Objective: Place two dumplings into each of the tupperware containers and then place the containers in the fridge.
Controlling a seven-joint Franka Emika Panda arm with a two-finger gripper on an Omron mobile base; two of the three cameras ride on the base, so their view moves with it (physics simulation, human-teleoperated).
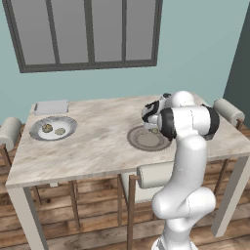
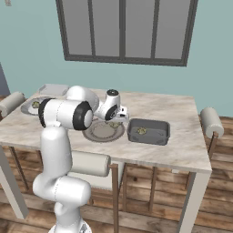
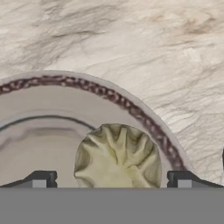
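Leftmost, a plate with two dumplings sits at nine o'clock on the table; centrally, the gripper, jaws wide apart, hangs over a dumpling on a second plate; at three o'clock, a container holds another dumpling

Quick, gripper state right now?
Gripper: open, holding nothing, fingertips either side of a dumpling on the plate.
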